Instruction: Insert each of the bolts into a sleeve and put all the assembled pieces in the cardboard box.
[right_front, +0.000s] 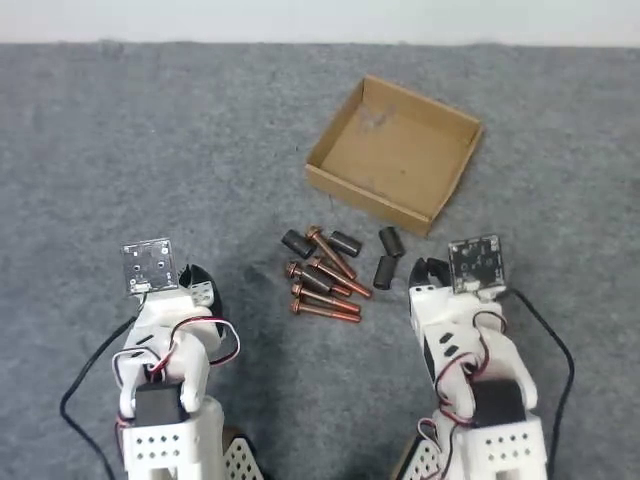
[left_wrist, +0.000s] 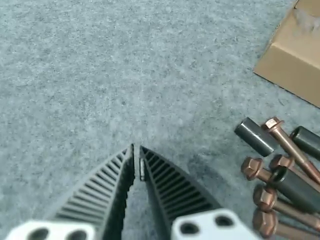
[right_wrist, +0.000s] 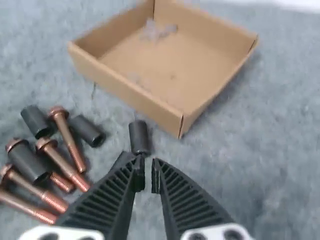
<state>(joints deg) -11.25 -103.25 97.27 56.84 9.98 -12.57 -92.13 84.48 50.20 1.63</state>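
Grey, felt-like cloth covers the tabletop (right_front: 120, 150). The cardboard box (right_front: 366, 199) stands open on the far side, turned at an angle, with bare card showing on its floor. The left wrist view cuts it off at one corner.

On the near side of the box, between the two arms, the copper-coloured bolts (right_front: 325, 299) lie loose in a rough fan, most heads toward the left arm. The black sleeves (right_front: 345, 243) lie among and beside them. Two sleeves lie apart from the pile on the right arm's side, one (right_front: 391, 241) closer to the box and one (right_front: 384, 272) just beside the right gripper (right_front: 430, 272). Another sleeve (right_front: 314, 279) lies in the middle of the bolts. I cannot tell whether a bolt runs through it or it merely rests across them. The shanks overlap, so an exact count of bolts is hard to make, and in the left wrist view several run off the frame edge.

The left gripper (right_front: 197, 282) sits over bare cloth, apart from the pile on its left-arm side. Its fingers (left_wrist: 112, 177) are drawn together to a thin slit at the tips and grip nothing. The right gripper's fingers (right_wrist: 110, 195) are likewise nearly together, with a small gap and nothing between them. Their tips point at a sleeve (right_wrist: 139, 137) lying just in front of the box wall. In the high view both sets of fingertips are dark and partly tucked under the wrist hardware, so they are hard to make out there.
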